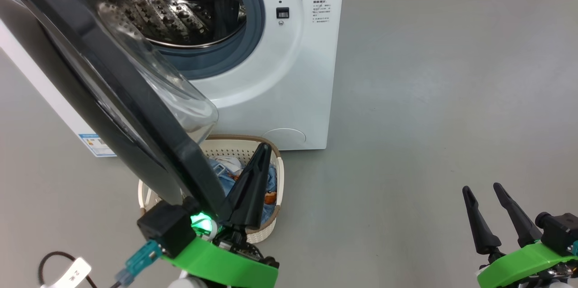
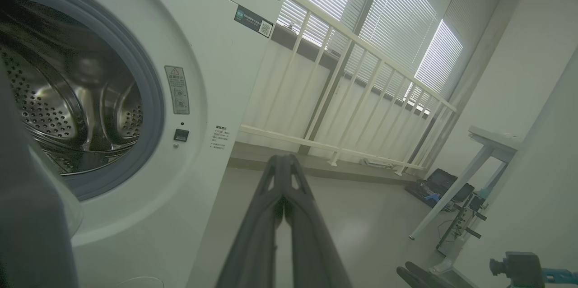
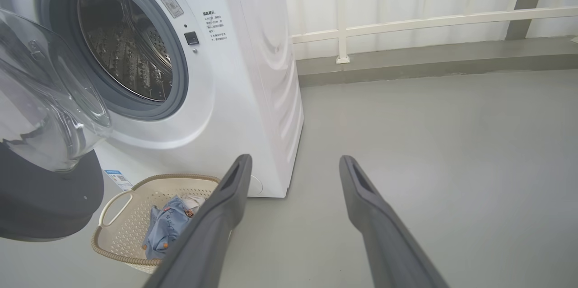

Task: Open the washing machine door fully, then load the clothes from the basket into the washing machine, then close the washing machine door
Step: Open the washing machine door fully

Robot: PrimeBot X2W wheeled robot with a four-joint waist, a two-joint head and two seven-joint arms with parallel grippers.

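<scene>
The white washing machine [image 1: 289, 76] stands at the top of the head view with its steel drum [image 1: 171, 12] exposed. Its black door [image 1: 113, 112] hangs swung out to the left, glass bulge [image 3: 49, 94] facing the drum. Below the door's lower edge sits the cream basket [image 1: 246, 146], holding blue and white clothes [image 3: 165, 229]. My left gripper [image 1: 263, 149] is shut with nothing in it, just right of the door's rim and above the basket. My right gripper [image 1: 482, 188] is open and empty at the lower right, over bare floor.
Grey floor [image 1: 429, 98] stretches to the right of the machine. A white railing [image 2: 343, 98] and blinds run behind it. In the left wrist view a white table leg [image 2: 456, 193] and dark cases [image 2: 438, 184] stand at the far right. A cable with a tag [image 1: 67, 270] lies at the lower left.
</scene>
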